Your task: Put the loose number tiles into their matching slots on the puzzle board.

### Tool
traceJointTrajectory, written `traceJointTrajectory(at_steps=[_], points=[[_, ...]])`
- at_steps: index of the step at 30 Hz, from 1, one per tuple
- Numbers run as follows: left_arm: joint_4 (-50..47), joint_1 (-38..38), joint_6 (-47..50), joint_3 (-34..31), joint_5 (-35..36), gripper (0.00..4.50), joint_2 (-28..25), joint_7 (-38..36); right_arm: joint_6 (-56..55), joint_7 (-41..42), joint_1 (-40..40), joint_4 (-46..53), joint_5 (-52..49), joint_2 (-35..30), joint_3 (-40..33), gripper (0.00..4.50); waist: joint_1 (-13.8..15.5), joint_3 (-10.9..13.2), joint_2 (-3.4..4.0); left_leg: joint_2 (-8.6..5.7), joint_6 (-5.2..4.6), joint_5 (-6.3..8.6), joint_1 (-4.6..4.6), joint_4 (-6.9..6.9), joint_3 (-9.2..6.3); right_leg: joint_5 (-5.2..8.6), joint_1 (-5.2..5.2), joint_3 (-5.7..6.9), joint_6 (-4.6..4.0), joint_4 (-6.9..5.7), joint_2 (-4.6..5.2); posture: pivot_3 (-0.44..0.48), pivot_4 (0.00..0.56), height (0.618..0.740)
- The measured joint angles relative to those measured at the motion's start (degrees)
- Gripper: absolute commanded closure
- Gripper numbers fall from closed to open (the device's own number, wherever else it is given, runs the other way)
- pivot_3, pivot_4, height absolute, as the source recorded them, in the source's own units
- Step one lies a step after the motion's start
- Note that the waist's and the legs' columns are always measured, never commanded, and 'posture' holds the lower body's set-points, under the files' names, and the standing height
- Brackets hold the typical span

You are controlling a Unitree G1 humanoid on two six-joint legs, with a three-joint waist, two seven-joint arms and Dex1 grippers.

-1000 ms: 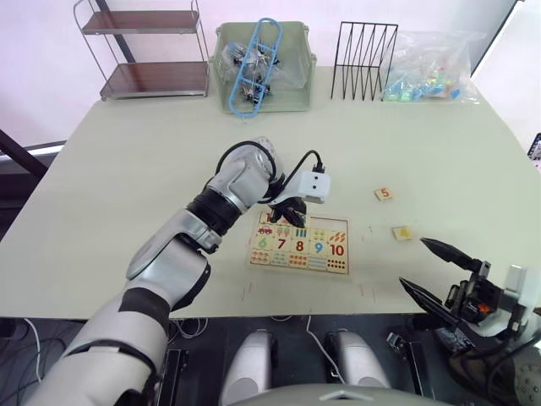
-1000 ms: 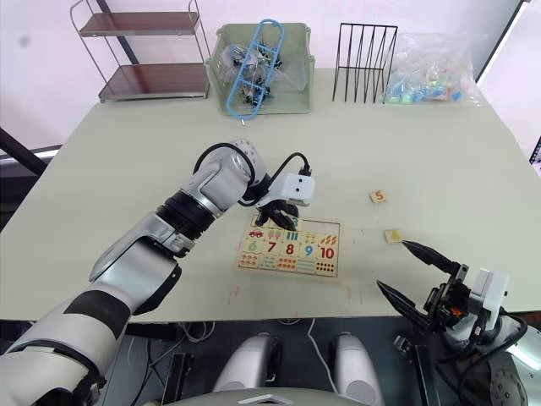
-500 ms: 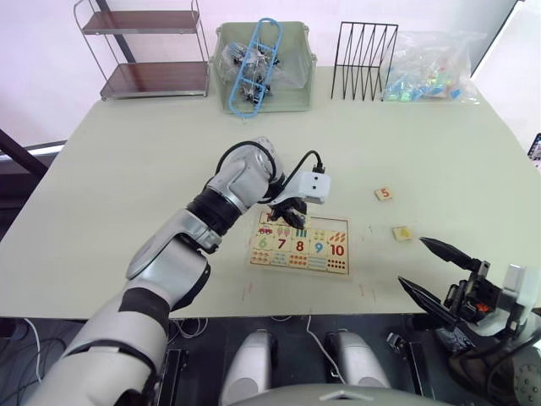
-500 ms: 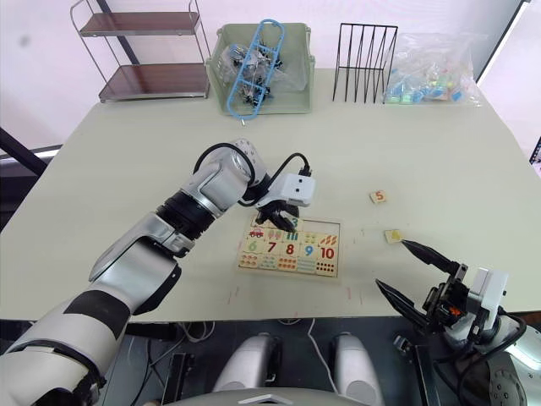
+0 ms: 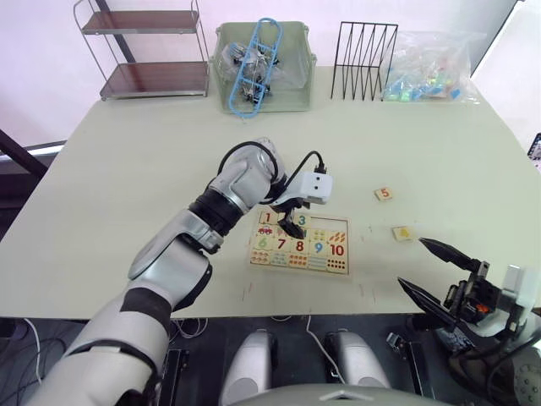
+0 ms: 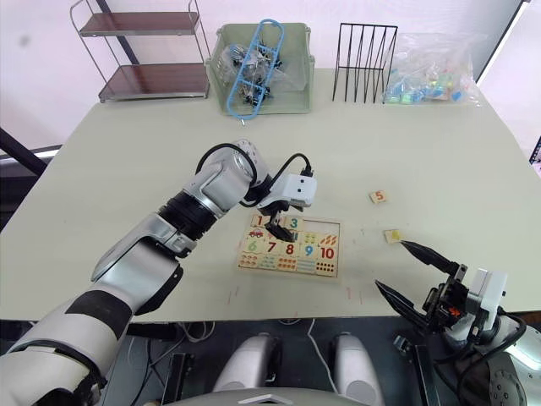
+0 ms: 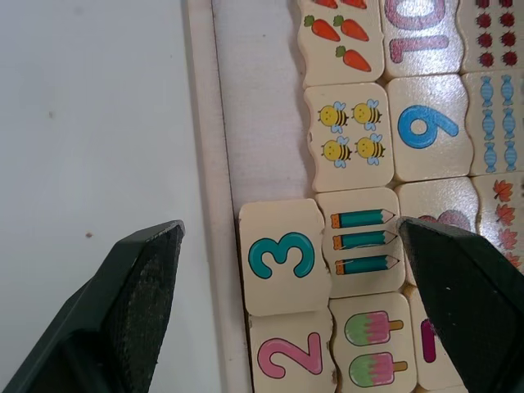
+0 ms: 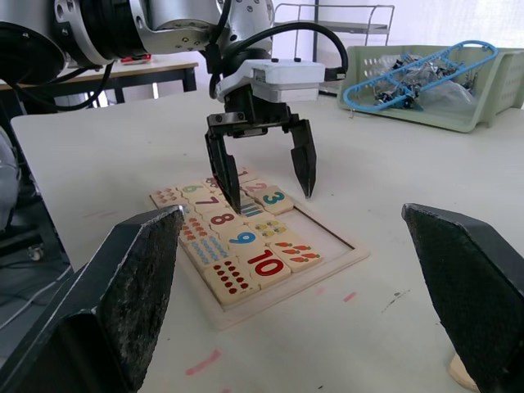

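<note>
Three, in teal, marks the tile (image 7: 281, 257) under the open left gripper (image 8: 262, 168).

The puzzle board (image 7: 258, 139) is showing pale, matt wood — smooth; the worktop (image 5: 127, 169) is looking matt, the green bin (image 5: 292, 97) plastic.

So I'm counting one puzzle board (image 5: 299, 243) at frame center, two loose number tiles (image 5: 384, 194) off to the right of it on the bench (image 5: 127, 169), plus one green bin (image 5: 264, 66), one wire rack (image 5: 363, 49), one two-tier shelf (image 5: 144, 49) and one plastic bag (image 5: 431, 66) across the top.
</note>
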State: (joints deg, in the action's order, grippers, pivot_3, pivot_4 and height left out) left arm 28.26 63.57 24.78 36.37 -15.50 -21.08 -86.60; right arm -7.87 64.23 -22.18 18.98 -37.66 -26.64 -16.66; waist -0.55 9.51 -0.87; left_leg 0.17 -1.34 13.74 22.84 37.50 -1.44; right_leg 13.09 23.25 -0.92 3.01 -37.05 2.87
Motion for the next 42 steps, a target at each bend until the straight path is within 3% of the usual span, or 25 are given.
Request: traceJointTrajectory(at_steps=[15, 22, 25, 31, 32, 42], points=[[4.3, 0.9, -1.2, -9.5, 7.0, 0.07, -4.0, 1.2, 0.0, 0.0, 0.0, 0.0, 0.1, 0.0, 0.0, 0.0, -0.1, 0.0, 0.0, 0.0, 0.0, 0.0, -0.02, 0.0, 0.0, 0.0, 0.01, 0.0, 0.0, -0.04, 0.0, 0.0, 0.15, 0.74], [2.2, -3.3, 5.8, -17.1, 13.7, 0.07, -6.5, 3.2, 0.0, 0.1, 1.1, -0.1, 0.2, 0.0, 0.1, 0.0, -0.1, 0.0, 0.0, 0.01, 0.0, 0.0, -0.01, 0.0, -0.03, 0.0, 0.01, 0.0, -0.01, -0.05, 0.01, 0.0, 0.15, 0.74], [0.3, -5.6, 6.1, -20.1, 15.8, 0.91, -7.3, 4.7, 0.1, 0.4, 1.2, -0.3, 0.2, 0.0, 0.1, 0.0, -0.1, 0.0, 0.01, 0.01, 0.0, 0.0, -0.04, 0.0, -0.06, -0.01, 0.01, -0.03, -0.01, -0.07, 0.01, 0.0, 0.15, 0.74], [-1.9, -11.3, 4.6, -21.6, 18.0, 4.1, -9.3, 6.1, 0.1, 0.6, 1.3, -1.5, 0.2, 0.0, 0.2, 0.0, -0.1, 0.0, 0.01, 0.01, 0.01, 0.0, -0.06, 0.0, -0.06, -0.01, 0.01, -0.04, -0.02, -0.1, 0.01, 0.0, 0.15, 0.74], [-2.3, -11.6, 4.7, -21.6, 18.1, 4.36, -9.7, 5.9, 0.1, 0.7, 1.4, -1.5, 0.2, 0.0, 0.2, 0.0, -0.1, 0.0, 0.01, 0.01, 0.01, 0.0, -0.06, 0.0, -0.06, -0.01, 0.01, -0.04, -0.02, -0.1, 0.02, 0.0, 0.15, 0.74], [-4.6, -15.1, 3.9, -19.6, 18.6, 4.36, -10.3, 6.3, 0.1, 1.2, 2.0, -1.5, 0.2, 0.0, 0.2, 0.0, 0.0, 0.0, 0.01, 0.01, 0.01, 0.0, -0.06, 0.01, -0.04, -0.01, 0.01, -0.04, -0.02, -0.1, 0.02, 0.0, 0.15, 0.74]])
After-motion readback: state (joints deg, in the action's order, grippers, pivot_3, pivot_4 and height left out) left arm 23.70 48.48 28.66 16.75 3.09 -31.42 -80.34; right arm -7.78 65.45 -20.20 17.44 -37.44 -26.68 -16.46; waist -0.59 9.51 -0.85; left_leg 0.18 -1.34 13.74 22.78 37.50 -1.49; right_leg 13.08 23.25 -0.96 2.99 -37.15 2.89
